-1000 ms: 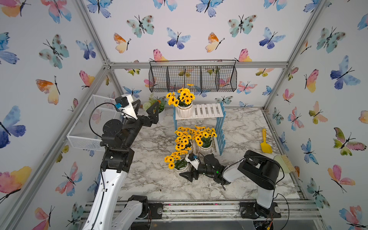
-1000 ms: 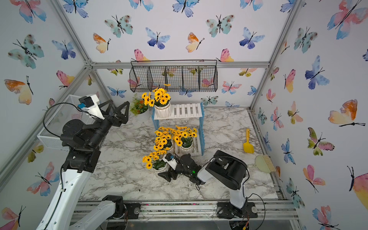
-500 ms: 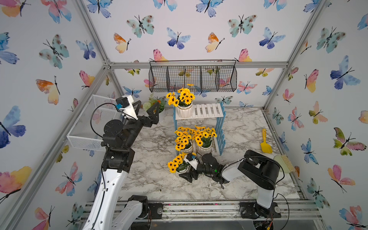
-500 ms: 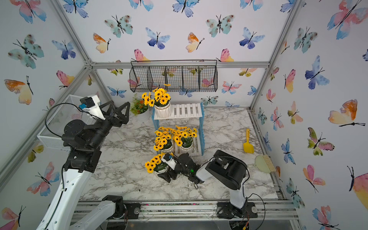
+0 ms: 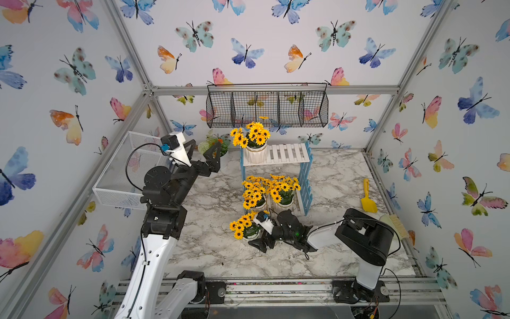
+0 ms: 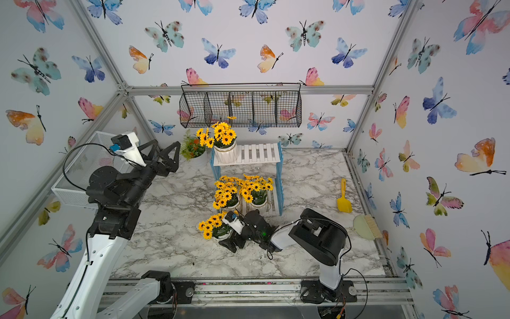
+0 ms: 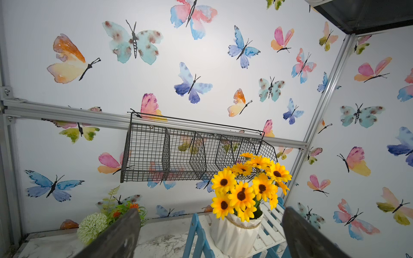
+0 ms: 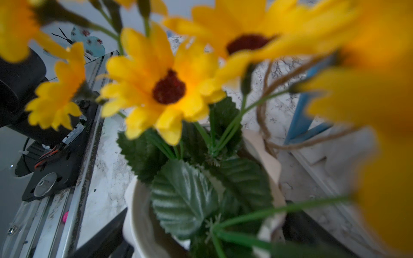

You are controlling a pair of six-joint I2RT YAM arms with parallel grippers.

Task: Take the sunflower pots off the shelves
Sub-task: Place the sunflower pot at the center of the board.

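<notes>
On the marble tabletop [image 5: 209, 248], at 7 o'clock from the two-tier rack of white slats and blue lattice frames [image 5: 287, 153], stands a white ribbed pot of yellow artificial sunflowers [image 5: 242, 227]. The right gripper [image 5: 255, 234] straddles it, jaws spread wide; contact cannot be told. A second pot [image 5: 258, 205] and a third pot [image 5: 284, 205] fill the lower tier; a fourth pot [image 5: 255, 154], the top board's 9 o'clock end. The left gripper [image 5: 204, 144], wide open and empty, hovers at its 9 o'clock.

White ribbed sunflower pots [image 5: 255, 155] — yellow, dark-centred blooms — blue-framed white shelves [image 5: 288, 155]
</notes>
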